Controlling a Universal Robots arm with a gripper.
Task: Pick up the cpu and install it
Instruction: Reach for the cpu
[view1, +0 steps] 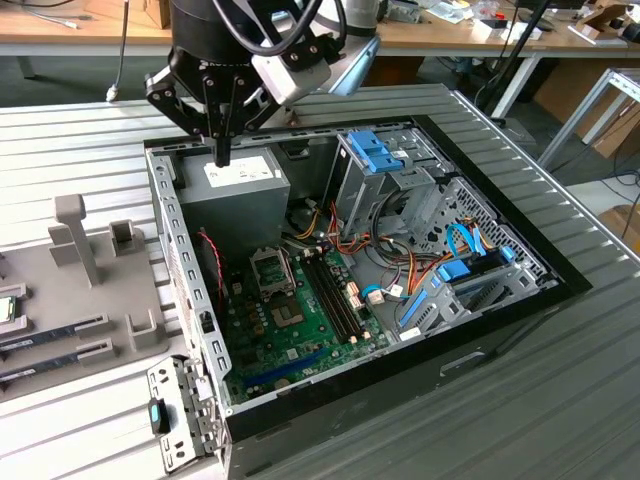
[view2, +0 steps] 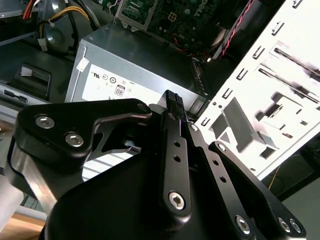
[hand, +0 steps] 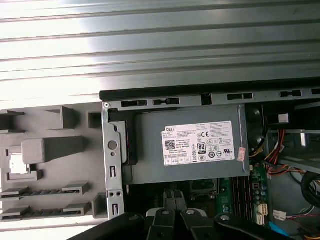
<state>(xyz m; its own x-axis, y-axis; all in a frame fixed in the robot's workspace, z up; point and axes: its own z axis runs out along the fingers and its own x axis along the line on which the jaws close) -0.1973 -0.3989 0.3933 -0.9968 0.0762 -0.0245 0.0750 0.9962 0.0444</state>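
Hovered with the end effector pinched fully together, gripping nothing, just above the power supply inside the open computer case, alongside the motherboard. Found the cpu well apart, seated in the grey tray on the desk, near memory sticks.

The arm reaches down from the top of the exterior view, its black wrist upright and the gripper pointing straight down, while in the second wrist view the slim black fingers are pressed together, gripping nothing, their linkage bars splayed outward.
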